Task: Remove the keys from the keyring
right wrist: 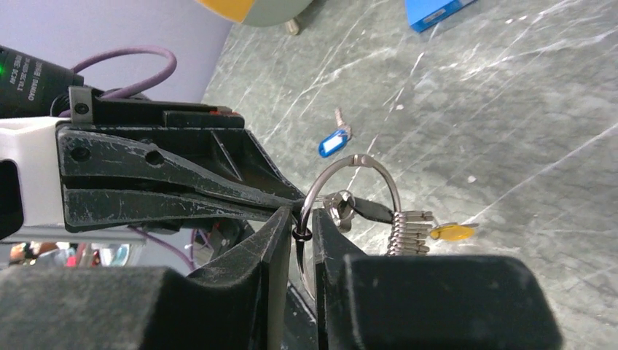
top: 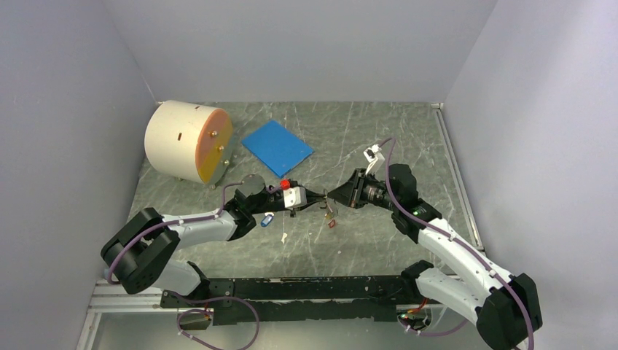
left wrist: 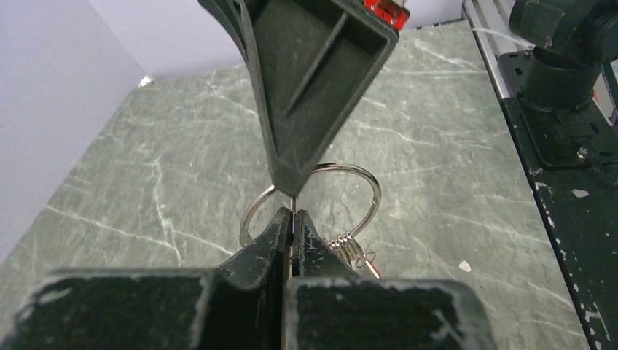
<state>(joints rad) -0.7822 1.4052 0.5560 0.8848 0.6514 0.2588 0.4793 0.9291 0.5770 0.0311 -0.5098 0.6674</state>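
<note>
Up close only, keyring (left wrist: 377, 193) pinched, left claw (left wrist: 292, 219)

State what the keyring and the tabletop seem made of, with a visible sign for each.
The keyring looks like polished steel: thin, silvery wire with bright glints. The tabletop is green stone or stone-print laminate, unclear which: white veins, matte sheen.

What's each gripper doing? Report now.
Left gripper: shut on the keyring.
Right gripper: jaws narrowly apart around the keyring; grip cannot be told.
</note>
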